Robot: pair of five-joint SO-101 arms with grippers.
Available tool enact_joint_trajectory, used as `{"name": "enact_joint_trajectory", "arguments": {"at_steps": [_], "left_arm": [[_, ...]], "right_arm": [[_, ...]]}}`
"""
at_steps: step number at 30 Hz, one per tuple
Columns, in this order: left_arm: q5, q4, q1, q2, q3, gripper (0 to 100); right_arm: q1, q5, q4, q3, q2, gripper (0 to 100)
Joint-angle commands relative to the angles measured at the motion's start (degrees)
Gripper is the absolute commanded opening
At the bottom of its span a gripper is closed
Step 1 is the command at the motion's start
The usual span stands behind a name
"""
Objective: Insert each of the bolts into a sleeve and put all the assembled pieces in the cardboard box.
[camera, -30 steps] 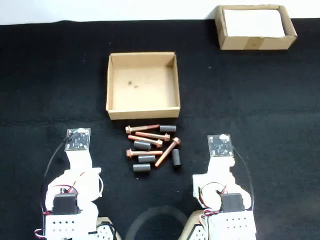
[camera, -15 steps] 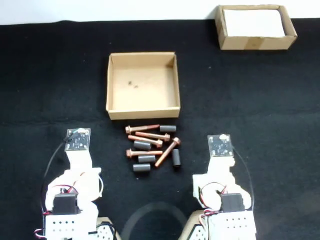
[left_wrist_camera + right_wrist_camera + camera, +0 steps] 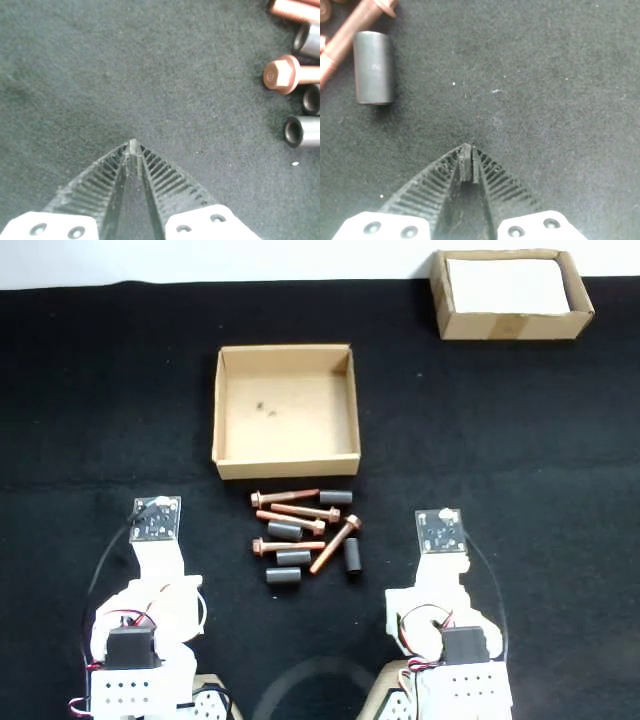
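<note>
high view: black cloth; white wall.

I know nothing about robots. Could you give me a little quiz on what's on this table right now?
1. True or false: the cardboard box has no bolts or sleeves inside.
2. How many bolts lie on the table? A three, B five, C eight.
3. Fill in: the left gripper and the right gripper are both ____.
Key: 1 true; 2 B; 3 shut.
</note>
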Motion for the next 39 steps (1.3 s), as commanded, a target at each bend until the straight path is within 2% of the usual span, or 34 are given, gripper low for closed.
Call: {"name": "enact_joint_trajectory", "arguments": {"at_steps": [1,14,21,25,28,35,39], "left_arm": [[0.4,0.2,-0.7,-0.6,0.9,1],[0.4,0.2,-0.7,-0.6,0.9,1],[0.4,0.2,-0.7,-0.6,0.9,1],[0.4,0.2,-0.7,-0.6,0.9,1],[0.4,0.2,-0.7,-0.6,0.9,1],[0.4,0.2,-0.7,-0.6,0.9,1],[0.4,0.2,-0.6,-0.6,0.9,1]], "right_arm": [[-0.4,-0.4,0.5,4.7,-0.2,0.6],[-3.4,-0.5,-0.6,4.7,-0.2,0.6],[-0.4,-0.3,-17.5,4.7,-0.2,0.6],[-0.3,-0.3,-19.7,0.3,-0.1,0.6],[-0.3,-0.3,-13.4,-5.5,0.2,0.6],[-2.3,-0.3,14.3,-19.9,0.4,0.6],[-3.7,-0.3,16.5,-25.3,1.4,0.6]]}}
